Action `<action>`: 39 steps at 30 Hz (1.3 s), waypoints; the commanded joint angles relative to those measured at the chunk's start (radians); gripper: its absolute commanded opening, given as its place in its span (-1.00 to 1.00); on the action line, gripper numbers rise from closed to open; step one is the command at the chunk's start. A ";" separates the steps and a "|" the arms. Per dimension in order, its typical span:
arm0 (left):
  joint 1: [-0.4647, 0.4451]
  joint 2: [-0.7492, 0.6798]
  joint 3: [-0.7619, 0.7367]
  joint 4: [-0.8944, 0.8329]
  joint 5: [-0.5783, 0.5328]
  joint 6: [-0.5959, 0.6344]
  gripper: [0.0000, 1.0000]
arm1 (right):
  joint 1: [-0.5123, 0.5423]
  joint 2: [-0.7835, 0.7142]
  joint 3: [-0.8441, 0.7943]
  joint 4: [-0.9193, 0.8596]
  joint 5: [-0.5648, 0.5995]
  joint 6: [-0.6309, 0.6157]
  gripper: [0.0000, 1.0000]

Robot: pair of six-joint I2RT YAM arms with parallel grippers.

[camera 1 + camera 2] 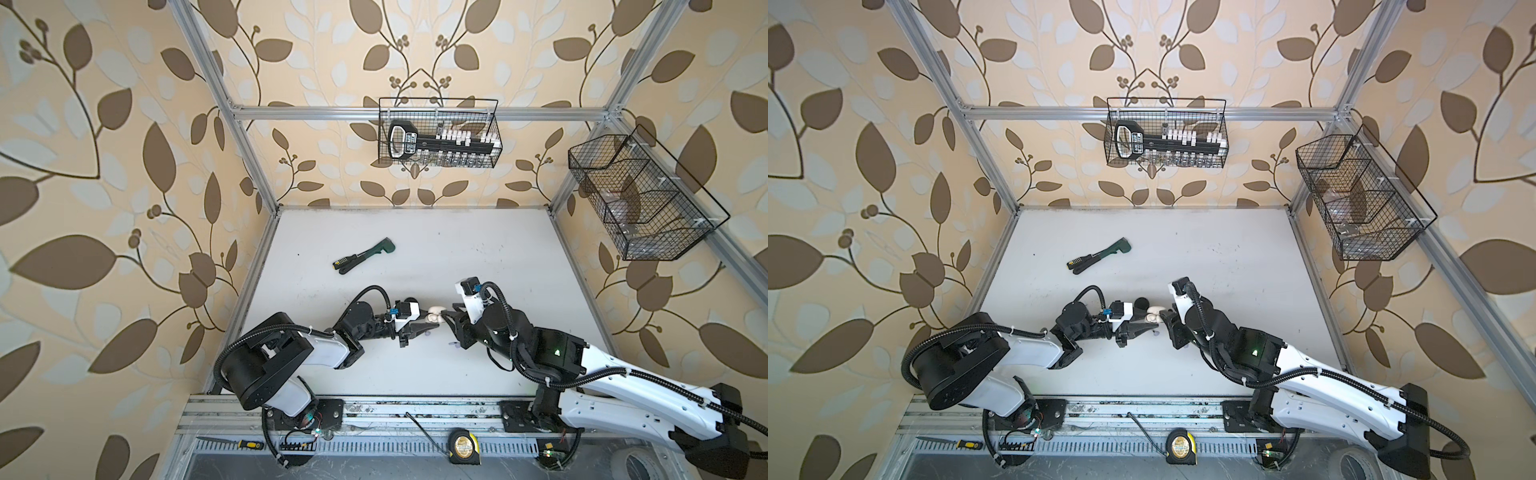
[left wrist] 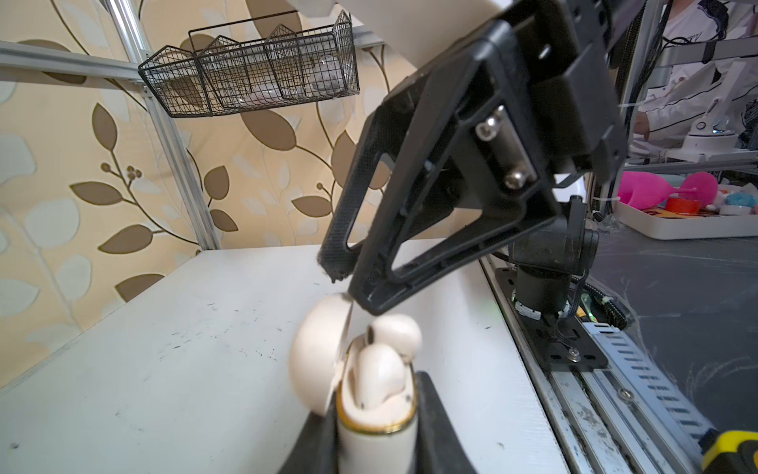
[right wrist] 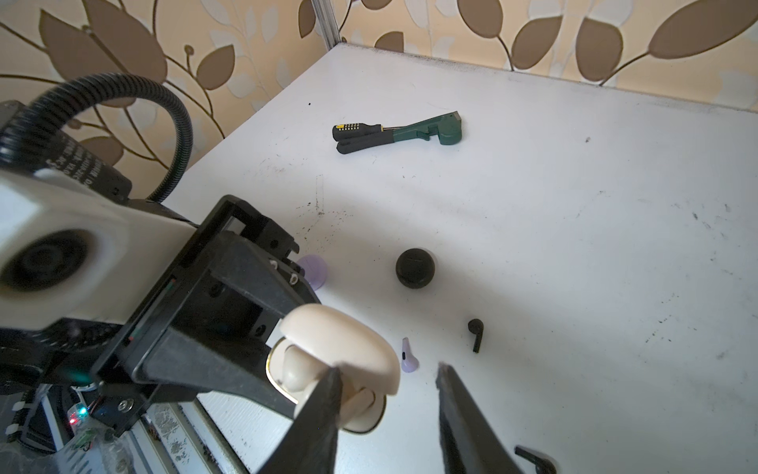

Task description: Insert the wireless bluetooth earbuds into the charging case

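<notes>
My left gripper (image 2: 375,404) is shut on the cream charging case (image 2: 375,445), held upright with its lid (image 2: 316,353) hinged open. One white earbud (image 2: 379,375) sits deep in the case. A second white earbud (image 2: 398,334) stands higher in the slot beside it. My right gripper (image 3: 387,369) is open just above the case, and the raised earbud's stem lies loose beside one finger (image 3: 324,402). In both top views the two grippers (image 1: 430,323) (image 1: 445,316) meet at the case (image 1: 1152,318). A lilac earbud (image 3: 409,357) and two black earbuds (image 3: 476,332) (image 3: 533,459) lie on the table.
A round black case (image 3: 415,267) and a lilac case (image 3: 313,269) sit on the white table (image 1: 415,374) behind the grippers. Further back lie a green tool and a screwdriver (image 1: 363,255). Wire baskets (image 1: 438,133) (image 1: 640,199) hang on the walls. A tape measure (image 1: 463,446) rests on the front rail.
</notes>
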 commanded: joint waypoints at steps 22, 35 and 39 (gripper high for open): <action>-0.002 0.010 0.017 0.077 -0.056 -0.023 -1.00 | 0.051 0.039 0.111 -0.159 0.036 0.248 0.00; -0.001 0.003 0.019 0.078 -0.036 -0.023 -1.00 | 0.101 0.119 0.176 -0.172 0.085 0.257 0.03; -0.002 -0.002 0.019 0.078 -0.032 -0.025 -1.00 | 0.101 0.143 0.182 -0.172 0.083 0.258 -0.01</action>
